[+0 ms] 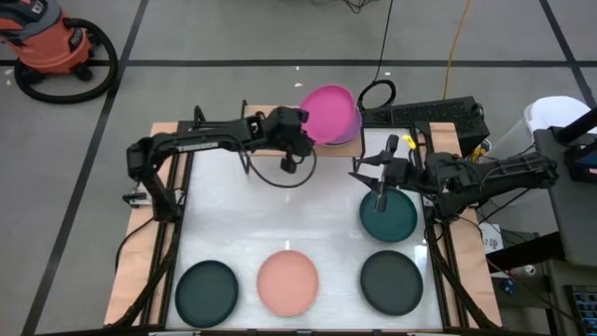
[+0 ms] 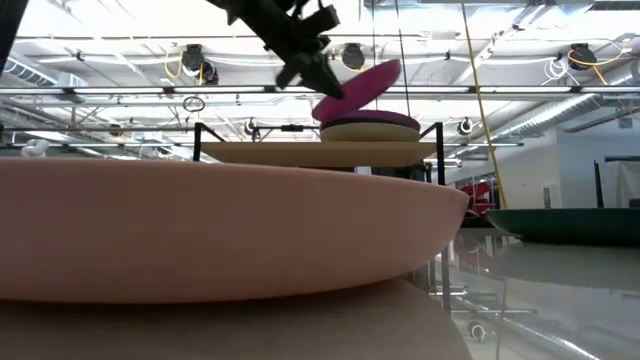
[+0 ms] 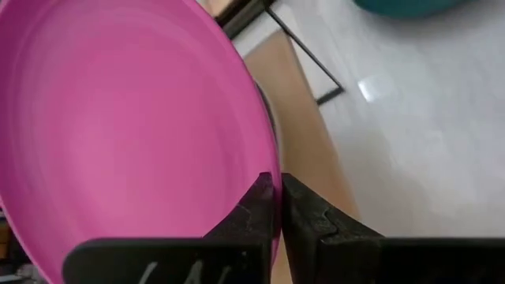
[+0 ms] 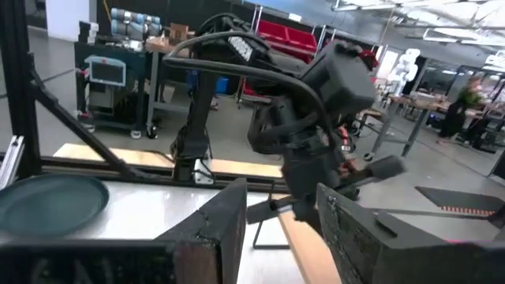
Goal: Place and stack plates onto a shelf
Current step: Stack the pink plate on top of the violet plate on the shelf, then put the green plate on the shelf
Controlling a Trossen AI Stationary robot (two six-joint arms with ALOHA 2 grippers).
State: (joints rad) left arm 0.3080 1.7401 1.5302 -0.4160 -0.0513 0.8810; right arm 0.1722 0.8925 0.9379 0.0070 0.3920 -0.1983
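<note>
My left gripper (image 1: 306,140) is shut on a magenta plate (image 1: 331,114) over the right part of the light-wood shelf (image 2: 300,152) at the table's far edge. Below that plate, a purple plate (image 2: 370,117) lies on a beige one (image 2: 368,131) on the shelf board. My right gripper (image 1: 366,174) hangs open over the table just beyond a dark teal plate (image 1: 388,215), touching nothing. A second dark teal plate (image 1: 207,292), a salmon plate (image 1: 287,282) and a charcoal plate (image 1: 392,282) lie flat along the near edge. My left gripper pinches the magenta plate's rim (image 3: 267,170) between its two fingers, one finger (image 3: 252,209) on the hollow upper face and the other below. It comes from the table's left, slanting down. The plate (image 2: 362,80) is tilted, its held side lowest, close over the stack; whether it touches, I cannot tell.
The shelf's thin black legs (image 2: 438,150) stand on the white tabletop (image 1: 280,219). The left half of the shelf board is bare. Wooden side boards (image 1: 131,271) flank the table. A black cable loop (image 1: 377,93) lies behind the shelf. An orange vacuum (image 1: 51,42) stands on the floor.
</note>
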